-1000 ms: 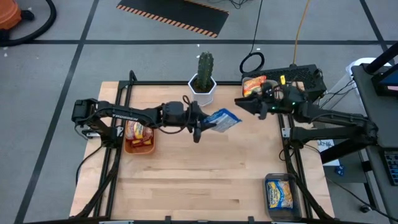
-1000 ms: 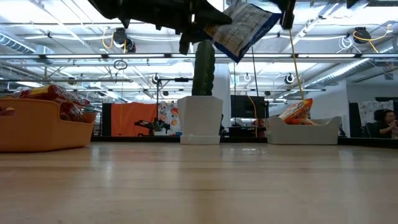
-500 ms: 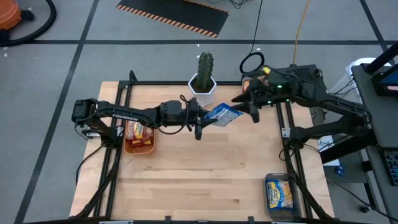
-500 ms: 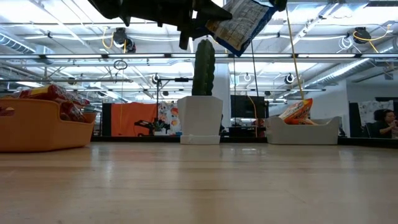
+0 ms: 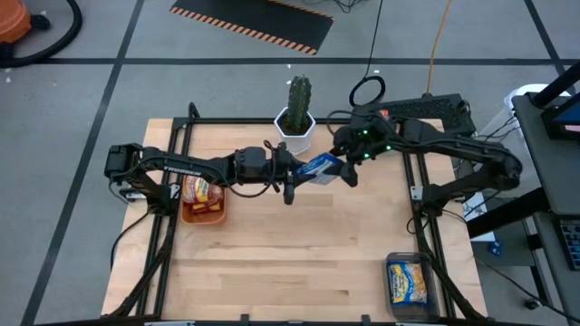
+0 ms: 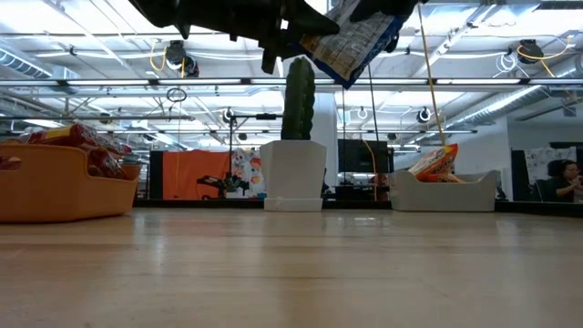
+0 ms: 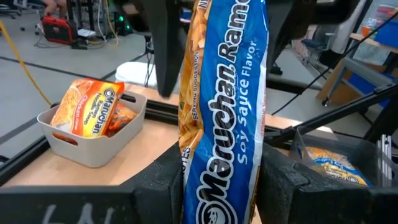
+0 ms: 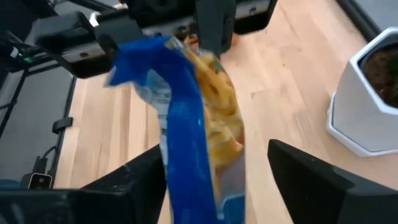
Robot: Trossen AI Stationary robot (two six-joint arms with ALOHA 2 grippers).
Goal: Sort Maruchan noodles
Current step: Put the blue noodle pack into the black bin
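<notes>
Maruchan noodles are lying sorted on a wooden tabletop (image 5: 290,263): red packets are sitting in an orange bin (image 5: 201,201), an orange-yellow packet (image 7: 87,111) in a grey bin (image 7: 93,146), yellow-blue packets in a clear bin (image 5: 408,283). Behind, a cactus (image 5: 298,98) is standing in a white pot (image 5: 294,132). Above the middle, the left pincer (image 5: 294,178) is pinching a blue packet (image 5: 323,168); the right pincer (image 5: 344,168) is spreading wide around its far end.
</notes>
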